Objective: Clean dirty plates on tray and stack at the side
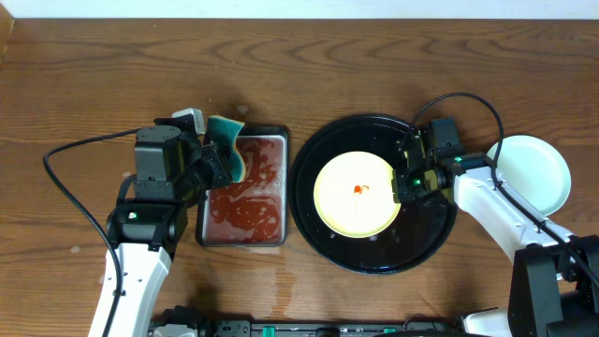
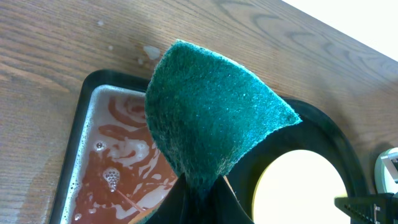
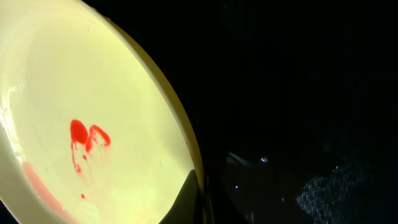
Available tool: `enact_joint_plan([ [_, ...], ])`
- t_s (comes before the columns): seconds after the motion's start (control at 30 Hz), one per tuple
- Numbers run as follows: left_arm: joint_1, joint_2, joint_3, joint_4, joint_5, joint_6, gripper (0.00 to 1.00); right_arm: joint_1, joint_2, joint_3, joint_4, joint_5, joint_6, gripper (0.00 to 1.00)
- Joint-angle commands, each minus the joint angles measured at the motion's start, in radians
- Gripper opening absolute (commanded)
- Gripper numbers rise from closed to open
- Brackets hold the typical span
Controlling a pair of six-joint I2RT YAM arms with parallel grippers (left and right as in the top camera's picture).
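Note:
A pale yellow plate (image 1: 356, 195) with a small red smear (image 3: 87, 137) lies in the round black tray (image 1: 426, 239). My right gripper (image 1: 404, 183) is shut on this plate's right rim; in the right wrist view one finger lies on the plate (image 3: 81, 93) and the gripper (image 3: 200, 186) pinches the edge. A pale white plate (image 1: 529, 173) rests on the table right of the tray. My left gripper (image 1: 220, 159) is shut on a green sponge (image 1: 227, 145), held above the metal tray. In the left wrist view the sponge (image 2: 211, 118) fans out above the gripper (image 2: 202, 186).
A small rectangular metal tray (image 1: 201, 220) holding red, foamy liquid sits left of the black tray, almost touching it. The black tray's floor (image 3: 298, 93) is wet to the right of the yellow plate. Cables from both arms trail over the wooden table.

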Motion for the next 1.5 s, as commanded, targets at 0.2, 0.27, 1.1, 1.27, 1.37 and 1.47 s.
enact_joint_plan([
  [0.2,0.006,-0.007,-0.003,0.003,0.016,0.021,0.07,0.011,0.007,-0.011,0.004,0.003,-0.01,0.01],
  [0.27,0.006,-0.007,-0.003,0.003,0.016,0.021,0.07,0.011,0.007,-0.011,0.004,0.003,-0.01,0.01],
  [1.1,0.005,0.216,-0.003,0.0,0.016,0.02,0.07,0.011,0.007,-0.012,0.004,0.003,-0.01,0.01],
  [1.27,0.005,0.357,-0.004,-0.021,0.016,0.02,0.07,0.011,0.007,-0.012,0.004,0.003,-0.01,0.01],
  [1.37,0.005,0.435,-0.004,-0.032,0.016,0.02,0.08,0.011,0.007,-0.012,0.003,0.003,-0.01,0.01],
  [1.47,0.005,0.481,-0.003,-0.044,0.016,0.0,0.07,0.011,0.007,-0.012,0.003,0.003,-0.01,0.01],
])
